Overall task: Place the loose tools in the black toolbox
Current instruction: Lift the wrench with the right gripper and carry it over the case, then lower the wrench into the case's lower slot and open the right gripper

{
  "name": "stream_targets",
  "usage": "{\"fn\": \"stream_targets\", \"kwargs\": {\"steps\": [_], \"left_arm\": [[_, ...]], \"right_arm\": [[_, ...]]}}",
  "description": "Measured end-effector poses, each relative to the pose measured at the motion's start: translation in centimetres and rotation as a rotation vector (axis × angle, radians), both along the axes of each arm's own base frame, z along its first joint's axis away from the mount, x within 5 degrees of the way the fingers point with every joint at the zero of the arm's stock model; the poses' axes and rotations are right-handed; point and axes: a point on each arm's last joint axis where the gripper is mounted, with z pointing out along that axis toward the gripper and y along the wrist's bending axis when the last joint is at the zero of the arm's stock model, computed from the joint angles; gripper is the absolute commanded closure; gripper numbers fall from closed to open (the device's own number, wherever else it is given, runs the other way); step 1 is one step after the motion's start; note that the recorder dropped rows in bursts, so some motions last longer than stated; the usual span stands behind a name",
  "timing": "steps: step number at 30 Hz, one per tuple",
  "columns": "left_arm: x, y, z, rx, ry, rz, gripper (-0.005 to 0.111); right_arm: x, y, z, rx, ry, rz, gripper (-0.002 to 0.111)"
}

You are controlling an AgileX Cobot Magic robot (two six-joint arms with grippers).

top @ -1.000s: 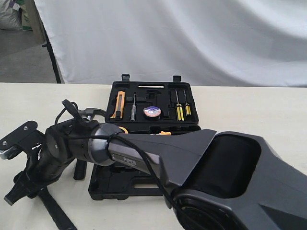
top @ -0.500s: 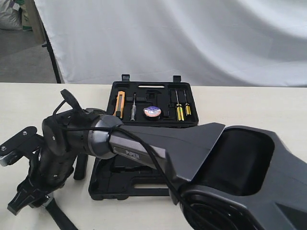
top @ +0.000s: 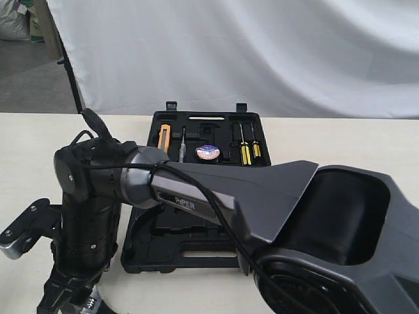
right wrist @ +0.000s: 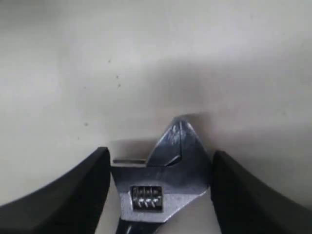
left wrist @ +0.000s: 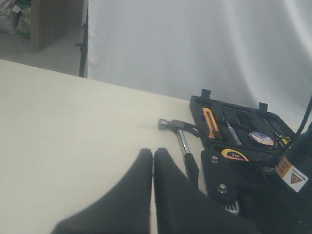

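— Looking at the right pincer [right wrist: 161, 158] first: what has it got?

— The adjustable wrench [right wrist: 163, 183]. Its two black fingers [right wrist: 73, 204] press against either side of the silver head, and the knurled screw shows between them. So it is clamped on the wrench.

— Off the bench [top: 340, 140], or lying on it?

— Can't tell. The pale surface behind the head is blurred.

— Where does that sit in the wider scene?

— The right arm [top: 216, 196] reaches across the near half of the toolbox [top: 150, 255]. Its pincer hangs low at the left, outside the case.

— And the left pincer [left wrist: 153, 158]?

— Together, tips touching, nothing between them. It is over bare bench.

— The other loose tools?

— The claw hammer [left wrist: 183, 141] lies flat on the bench just beside the toolbox, outside it, with its steel head toward the white curtain [top: 262, 52]. The tape roll [top: 207, 152] sits in a recess in the far half of the open case, to the left of two yellow-handled screwdrivers [top: 247, 152]. A yellow tape measure [left wrist: 234, 155] is in the case too.
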Motion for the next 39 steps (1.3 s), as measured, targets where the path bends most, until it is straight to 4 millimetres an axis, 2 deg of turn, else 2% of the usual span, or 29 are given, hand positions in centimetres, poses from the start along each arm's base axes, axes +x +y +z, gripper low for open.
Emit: {"fn": "stream_targets", "kwargs": {"steps": [12, 15, 22, 26, 30, 39], "left_arm": [[0.0, 0.0, 0.0, 0.0, 0.0, 0.0, 0.106], [0.0, 0.0, 0.0, 0.0, 0.0, 0.0, 0.106], [0.0, 0.0, 0.0, 0.0, 0.0, 0.0, 0.106], [0.0, 0.0, 0.0, 0.0, 0.0, 0.0, 0.106], [0.0, 0.0, 0.0, 0.0, 0.0, 0.0, 0.106], [0.0, 0.0, 0.0, 0.0, 0.0, 0.0, 0.106]], "right_arm": [[-0.2, -0.6, 0.3, -0.048, 0.004, 0.074, 0.108], [-0.2, -0.8, 1.5, -0.034, -0.007, 0.076, 0.108], [-0.4, -1.2, 6.0, 0.042, -0.053, 0.07, 0.108], [-0.2, -1.9, 7.5, 0.056, -0.069, 0.06, 0.108], [1.3, -3.6, 7.8, 0.035, -0.059, -0.002, 0.108], [7.3, -9.0, 7.2, -0.035, -0.039, -0.204, 0.108]]}}
